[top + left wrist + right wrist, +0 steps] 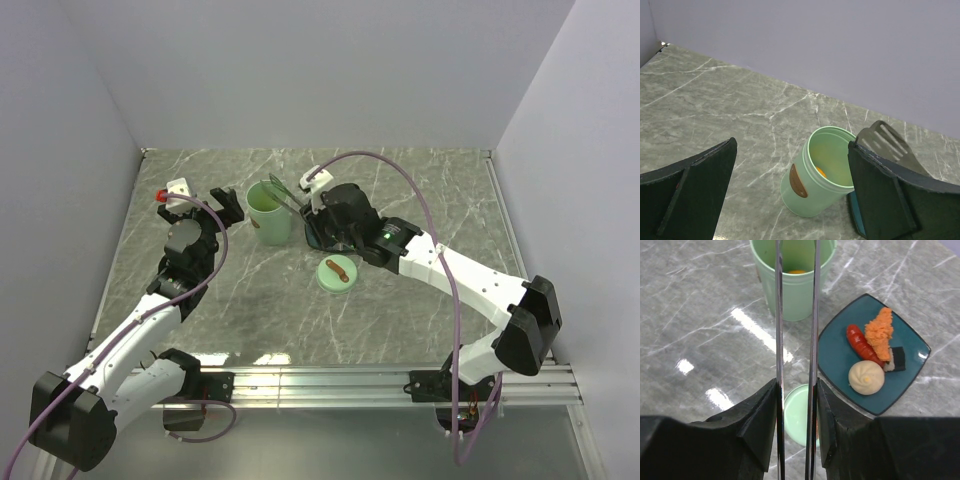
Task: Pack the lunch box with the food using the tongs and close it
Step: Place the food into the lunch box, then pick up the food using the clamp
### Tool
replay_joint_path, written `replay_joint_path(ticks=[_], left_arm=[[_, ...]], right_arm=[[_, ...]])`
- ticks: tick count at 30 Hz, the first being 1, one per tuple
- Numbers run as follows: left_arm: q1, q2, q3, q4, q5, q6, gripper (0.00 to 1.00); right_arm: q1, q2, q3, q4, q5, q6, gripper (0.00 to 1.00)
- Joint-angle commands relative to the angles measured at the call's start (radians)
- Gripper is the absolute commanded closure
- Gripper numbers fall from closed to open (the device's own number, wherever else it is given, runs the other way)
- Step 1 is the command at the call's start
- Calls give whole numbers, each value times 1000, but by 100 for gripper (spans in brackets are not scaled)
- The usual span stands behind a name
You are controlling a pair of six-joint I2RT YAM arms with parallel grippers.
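The pale green lunch box (268, 212) stands upright and uncovered, with an orange piece of food (820, 172) lying in its bottom. Its lid (337, 273) lies flat on the table in front of it. My right gripper (796, 390) is shut on the tongs (814, 315), whose two thin arms stand a little apart and reach over the lunch box (792, 280) mouth, with nothing between them. On the teal plate (840, 360) lie a red sausage (860, 343), a fried chunk (879, 330) and a beige bun (866, 377). My left gripper (792, 145) is open just left of the lunch box.
A small black-and-white roll (897, 360) also sits on the plate beside the fried chunk. The plate lies right of the lunch box, mostly under my right arm in the top view. Grey walls close in the marble table on three sides.
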Motion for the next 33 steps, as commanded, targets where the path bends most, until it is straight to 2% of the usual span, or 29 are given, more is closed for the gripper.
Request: replay_joint_path(ticks=[1,10,14,25,33], left_arm=[[5,4,-4,49,1,-16,0],[5,7,-3,50,8,-16,1],[5,5,-4,52,13,-16,1],[5,7,-4,52,14,-16,1],[5,8,-6,53,13,-16,1]], right_arm=[[7,-58,-1,60,85,12,58],[6,-191,-151,54,278,67,55],[-5,-201,-206,51,289,89,53],[-25,-115,-235,40,343,130,48],[-62,-27,-228,14,356,155,47]])
